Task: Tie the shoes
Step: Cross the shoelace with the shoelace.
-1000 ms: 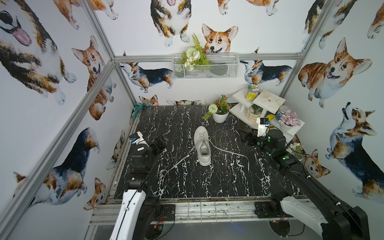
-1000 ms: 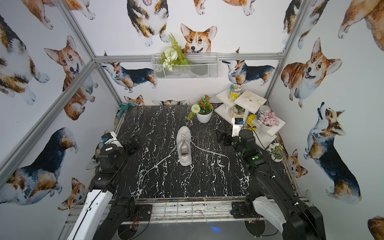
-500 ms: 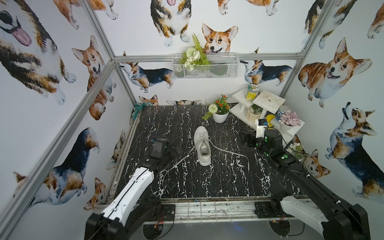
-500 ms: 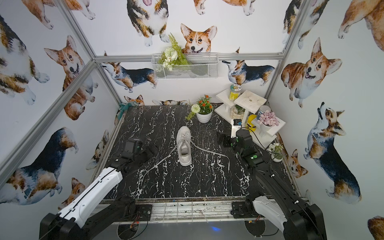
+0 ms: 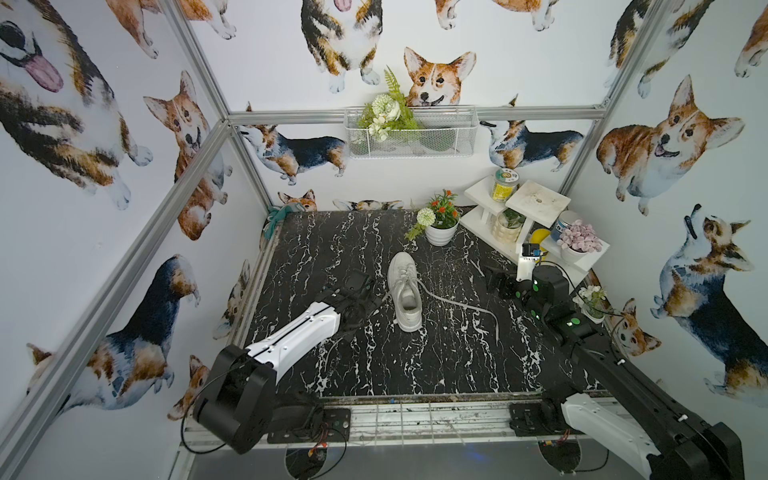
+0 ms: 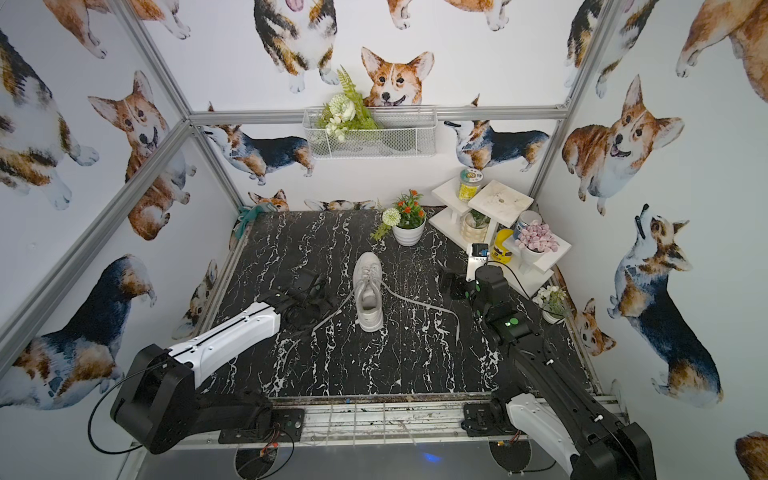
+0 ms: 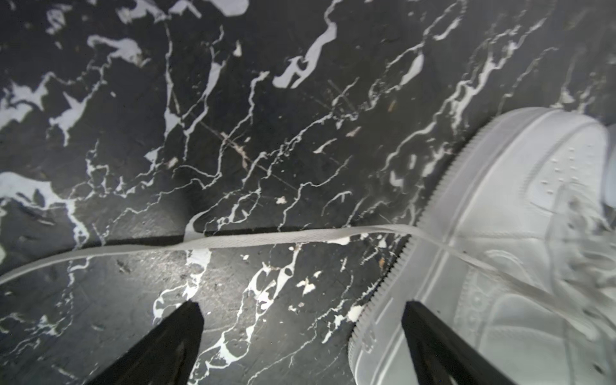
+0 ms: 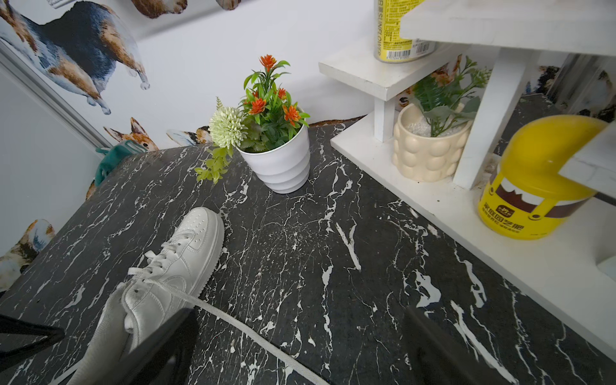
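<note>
Left gripper [image 7: 300,306] and right gripper [image 8: 300,311] both forward and downward-tilted, jaws of each wide apart, empty.

White sneaker [image 6: 368,297] lies on the marble table [image 6: 374,365], laces [image 6: 419,304] trailing both sides

I note corgi-print walls [image 5: 104,270] on aluminium framing [image 5: 291,118], a black marble-pattern tabletop [image 5: 332,249], and a white tiered shelf [image 5: 538,199] at far right

Bright, even light; soft shadows. Left wrist view blurred at sneaker [image 7: 493,206]; wide-angle bending at edges.
</note>
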`<action>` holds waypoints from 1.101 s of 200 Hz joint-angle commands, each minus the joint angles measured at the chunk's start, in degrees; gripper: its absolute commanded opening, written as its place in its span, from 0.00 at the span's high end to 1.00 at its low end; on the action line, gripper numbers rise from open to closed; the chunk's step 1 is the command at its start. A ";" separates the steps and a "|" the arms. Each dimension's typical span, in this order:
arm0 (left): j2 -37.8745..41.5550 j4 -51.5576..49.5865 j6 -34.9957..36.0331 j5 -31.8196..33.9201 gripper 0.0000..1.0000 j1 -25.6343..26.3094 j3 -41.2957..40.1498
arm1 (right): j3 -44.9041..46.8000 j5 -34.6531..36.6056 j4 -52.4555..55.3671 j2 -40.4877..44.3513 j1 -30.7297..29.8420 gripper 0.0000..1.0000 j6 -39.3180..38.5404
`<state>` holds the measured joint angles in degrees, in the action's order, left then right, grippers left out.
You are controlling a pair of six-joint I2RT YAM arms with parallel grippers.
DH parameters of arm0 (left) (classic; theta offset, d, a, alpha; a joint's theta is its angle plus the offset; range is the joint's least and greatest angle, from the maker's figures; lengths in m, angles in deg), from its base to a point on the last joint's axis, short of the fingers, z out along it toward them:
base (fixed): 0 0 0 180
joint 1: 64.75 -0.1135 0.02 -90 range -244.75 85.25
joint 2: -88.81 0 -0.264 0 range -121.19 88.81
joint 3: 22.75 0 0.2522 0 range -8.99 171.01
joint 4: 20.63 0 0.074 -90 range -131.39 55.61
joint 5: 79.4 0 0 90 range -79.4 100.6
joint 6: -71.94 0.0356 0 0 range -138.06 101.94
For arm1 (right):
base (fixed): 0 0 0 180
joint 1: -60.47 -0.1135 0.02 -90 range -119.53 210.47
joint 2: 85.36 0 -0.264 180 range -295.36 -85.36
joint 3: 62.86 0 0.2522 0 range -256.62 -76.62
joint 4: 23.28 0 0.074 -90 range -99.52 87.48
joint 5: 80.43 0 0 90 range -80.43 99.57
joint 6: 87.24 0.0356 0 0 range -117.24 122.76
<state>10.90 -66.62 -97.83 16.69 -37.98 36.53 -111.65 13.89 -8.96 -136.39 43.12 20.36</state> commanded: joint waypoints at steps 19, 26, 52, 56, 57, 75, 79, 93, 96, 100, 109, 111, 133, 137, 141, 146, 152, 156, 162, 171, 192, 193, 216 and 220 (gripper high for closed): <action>-3.73 -4.01 -18.24 0.46 0.00 0.04 -2.17 | 0.97 0.93 -1.40 0.14 -0.11 0.00 -0.82; -3.75 -3.85 -19.03 0.96 0.00 0.04 -2.33 | 1.08 0.97 -1.43 0.14 -0.06 0.00 -0.90; -3.37 -5.15 -21.36 2.70 0.01 -0.74 -1.98 | 1.28 1.22 -1.59 0.05 -0.10 0.00 -0.99; -3.31 -5.40 -21.39 2.78 0.01 -1.10 -1.97 | 1.32 1.30 -1.53 0.05 -0.11 0.00 -1.04; -3.30 -5.44 -21.39 2.83 0.01 -1.19 -1.99 | 1.34 1.31 -1.57 0.05 -0.13 0.00 -1.06; -3.30 -7.55 -21.29 3.84 0.04 -3.07 -1.41 | 1.53 1.31 -1.83 0.05 -0.06 0.00 -1.08; -3.25 -7.92 -21.02 4.19 0.04 -3.54 -1.27 | 1.54 1.35 -1.87 0.05 -0.06 0.00 -1.08; -3.21 -9.82 -20.34 5.11 0.08 -5.22 -0.91 | 1.71 1.47 -2.14 -0.04 -0.06 0.00 -1.08; -3.14 -10.11 -20.09 5.42 0.08 -5.56 -0.81 | 1.79 1.48 -2.21 -0.08 -0.05 0.00 -1.08; -3.13 -10.68 -19.72 5.85 0.08 -6.00 -0.54 | 1.88 1.56 -2.32 -0.12 -0.08 0.00 -1.13; -3.03 -11.95 -19.28 6.57 0.09 -6.51 -0.16 | 1.98 1.65 -2.45 -0.21 -0.12 0.00 -1.21; -3.04 -12.11 -19.22 6.72 0.09 -6.61 -0.10 | 1.98 1.68 -2.42 -0.21 -0.08 0.00 -1.25; -3.12 -13.52 -18.59 7.08 0.09 -6.77 0.11 | 2.39 2.09 -2.92 -0.63 -0.06 0.00 -1.33; -3.19 -13.44 -18.58 6.82 0.09 -6.81 -0.09 | 2.53 2.10 -3.13 -0.72 -0.06 0.00 -1.26; -3.28 -13.34 -18.58 6.45 0.09 -6.75 -0.27 | 2.57 2.10 -3.23 -0.81 -0.10 0.00 -1.27; -3.51 -13.15 -18.50 5.73 0.09 -6.81 -0.47 | 2.64 2.09 -3.38 -0.90 -0.06 0.00 -1.26; -3.69 -12.83 -18.54 5.00 0.09 -6.76 -0.83 | 2.73 2.08 -3.54 -1.07 -0.08 0.00 -1.26; -3.88 -12.68 -18.56 4.69 0.09 -6.81 -0.94 | 2.77 2.05 -3.63 -1.21 -0.08 0.00 -1.28; -4.15 -12.45 -18.58 4.12 0.10 -6.79 -1.12 | 2.77 2.05 -3.78 -1.42 -0.06 0.00 -1.34; -4.58 -12.48 -18.63 3.32 0.10 -6.79 -1.16 | 2.68 1.99 -3.72 -1.75 -0.06 0.00 -1.43; -5.31 -12.36 -18.19 2.19 0.10 -6.66 -0.88 | 2.68 2.01 -3.72 -2.23 -0.06 0.00 -1.61; -5.36 -12.35 -18.21 2.18 0.10 -6.65 -0.87 | 2.73 2.06 -3.72 -2.23 -0.10 0.00 -1.61; -6.49 -11.04 -17.92 1.74 0.11 -6.81 -0.86 | 2.86 2.19 -3.99 -2.32 -0.09 0.00 -1.70; -6.74 -10.66 -17.88 1.69 0.12 -6.75 -0.82 | 2.86 2.19 -4.03 -2.32 -0.10 0.00 -1.70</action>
<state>5.18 -77.46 -115.86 19.14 -44.71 35.56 -108.85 15.57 -10.73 -138.66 43.10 19.01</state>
